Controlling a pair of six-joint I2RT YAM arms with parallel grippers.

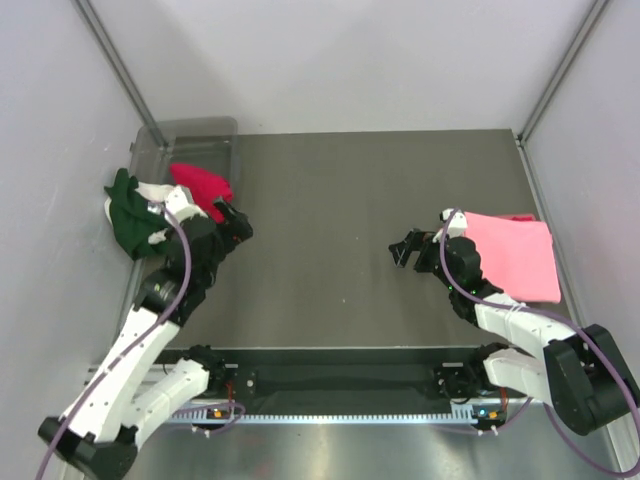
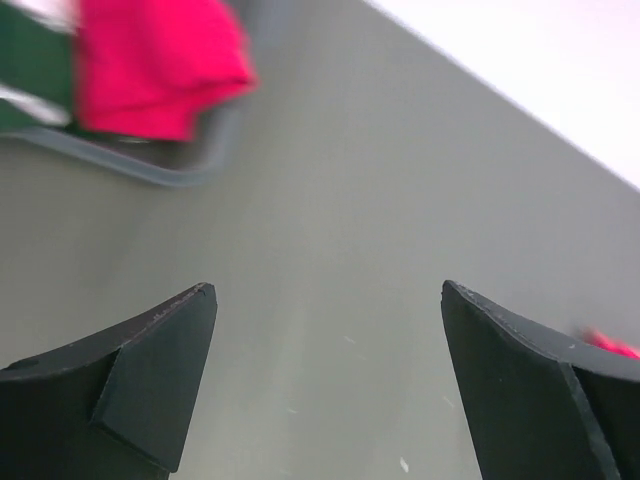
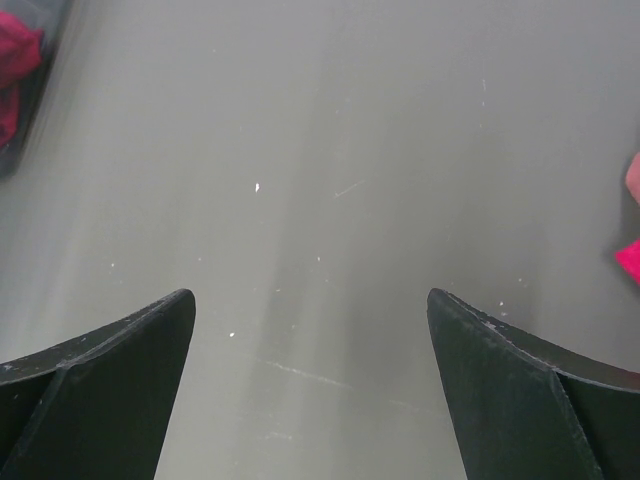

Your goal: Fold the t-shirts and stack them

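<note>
At the bottom of the overhead view the two arms rise from their bases on the dark grey matte table (image 1: 340,190). Left of centre, the left gripper (image 1: 238,222) hovers over bare table, its black fingers spread wide and holding nothing. Right of centre, the right gripper (image 1: 403,250) is likewise wide apart and empty. Just behind the right arm, at the right edge, the light pink t-shirt (image 1: 515,255) lies flat. In the upper left, the crumpled red t-shirt (image 1: 203,188) lies in the clear grey plastic bin (image 1: 190,135), beside the bunched dark green and white t-shirt (image 1: 128,212).
</note>
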